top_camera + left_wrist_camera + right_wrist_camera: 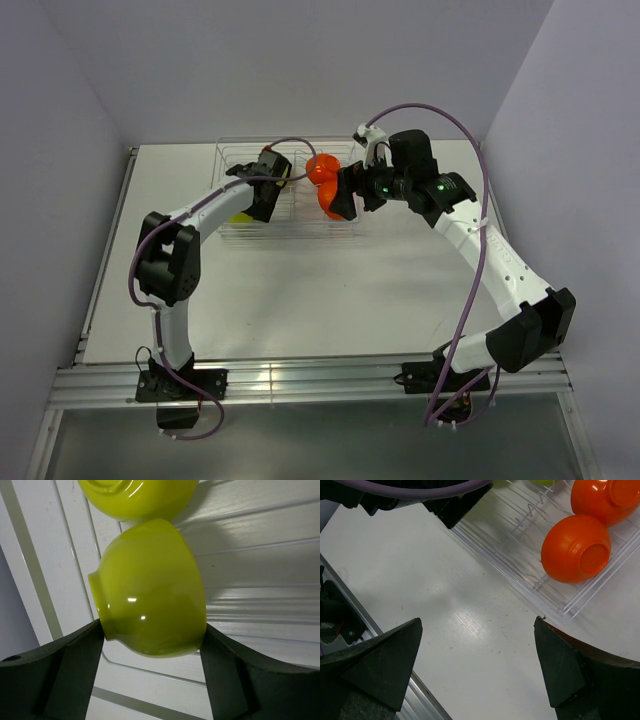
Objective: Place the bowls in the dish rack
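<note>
- Writing: the faint marks on the right arm's white link are too small for me to read from the overhead camera. Two small green lights glow on its black wrist.
- Left arm: it rises from its base at the near edge, folds at a black elbow out to the left, then reaches forward and right to the dish rack [285,195], with the wrist tipped down into the rack's left half.
- Left gripper [151,630]: its fingers press against both sides of a green bowl [150,590] — clamped on it. The bowl lies on its side, foot ring toward the left of the wrist view, with the rack's wires behind it.
- A second green bowl [135,497] sits just past the held one. I cannot tell whether the two touch.
- Right arm: its elbow juts far out to the right. The forearm runs back toward the far left and ends at the rack's right end, with a purple cable looping above it.
- Right gripper [476,625]: its fingers stand wide apart, holding nothing, above the bare table [470,605] just beside the rack's corner.
- Two orange bowls [572,550] lie on their sides in the rack's right half — foot rings facing the right wrist camera, close together.
</note>
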